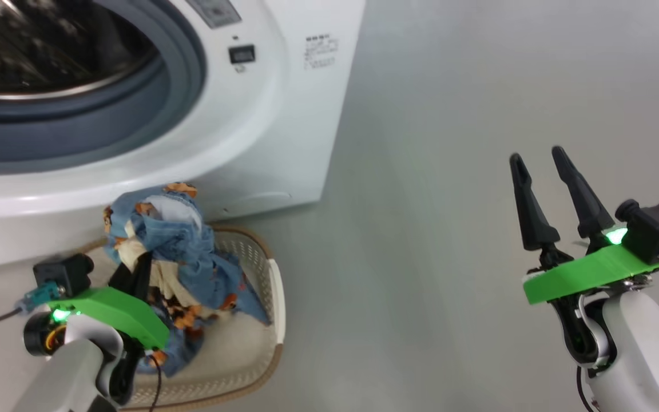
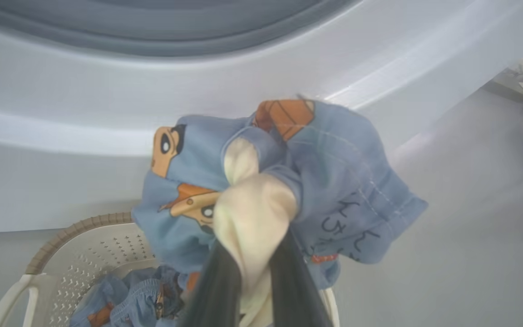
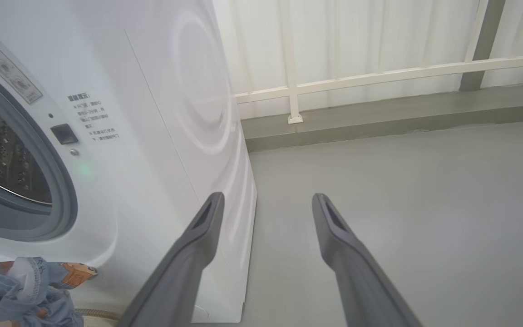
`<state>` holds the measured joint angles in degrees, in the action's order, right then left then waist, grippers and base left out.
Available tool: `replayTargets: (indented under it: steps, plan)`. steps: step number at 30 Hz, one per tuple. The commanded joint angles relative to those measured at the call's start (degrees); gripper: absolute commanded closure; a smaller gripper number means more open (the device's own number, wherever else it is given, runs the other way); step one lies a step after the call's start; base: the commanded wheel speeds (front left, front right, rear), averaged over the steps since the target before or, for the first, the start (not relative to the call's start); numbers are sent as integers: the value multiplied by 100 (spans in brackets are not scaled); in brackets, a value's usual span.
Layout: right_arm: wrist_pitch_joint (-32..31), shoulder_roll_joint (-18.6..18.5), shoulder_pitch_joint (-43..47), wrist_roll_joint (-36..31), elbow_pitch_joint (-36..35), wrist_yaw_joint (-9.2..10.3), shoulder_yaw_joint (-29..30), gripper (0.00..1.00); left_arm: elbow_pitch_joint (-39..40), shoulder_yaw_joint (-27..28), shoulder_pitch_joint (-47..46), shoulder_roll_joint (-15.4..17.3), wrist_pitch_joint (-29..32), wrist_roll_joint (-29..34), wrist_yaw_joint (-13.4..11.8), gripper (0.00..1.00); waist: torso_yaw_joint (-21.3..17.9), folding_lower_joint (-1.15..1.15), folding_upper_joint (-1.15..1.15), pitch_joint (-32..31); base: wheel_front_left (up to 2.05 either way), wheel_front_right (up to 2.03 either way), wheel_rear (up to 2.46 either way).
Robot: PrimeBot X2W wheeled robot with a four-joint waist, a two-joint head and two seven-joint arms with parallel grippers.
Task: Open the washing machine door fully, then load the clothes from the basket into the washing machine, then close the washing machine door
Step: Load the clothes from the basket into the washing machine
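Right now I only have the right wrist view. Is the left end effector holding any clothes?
Observer: Yes. In the left wrist view the left end effector is shut on the clothes, pinching a cream patch of the bundle.
Operator: Is the bundle clear of the basket?
Observer: Not fully. In the head view its top is raised above the basket rim, in front of the washer, but its lower end trails down inside.
Operator: Anything else in there?
Observer: Yes. The left wrist view shows more blue fabric lying on the basket floor below the held bundle.
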<state>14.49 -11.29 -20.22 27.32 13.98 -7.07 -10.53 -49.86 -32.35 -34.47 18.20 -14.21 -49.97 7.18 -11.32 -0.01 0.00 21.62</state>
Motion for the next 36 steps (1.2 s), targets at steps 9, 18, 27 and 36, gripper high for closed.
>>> replayTargets:
  steps: [9,18,27,36]
  plan:
    - [51,-314,416,170,32,-42,-134,0,1261,734,750,50,-78,335,-232,100,519,1,0,-992,0,0,0]
    - [51,-528,639,275,85,-42,-199,0,2486,1169,1292,100,-78,506,-591,100,668,1,0,-1396,0,0,0]
    - [51,-657,824,352,92,-42,-215,0,3739,1510,1792,318,-78,709,-954,100,648,1,0,-1644,0,0,0]
    - [51,-644,856,349,46,-42,-197,0,4430,1603,2120,434,18,707,-1232,100,628,1,0,-1614,0,0,0]
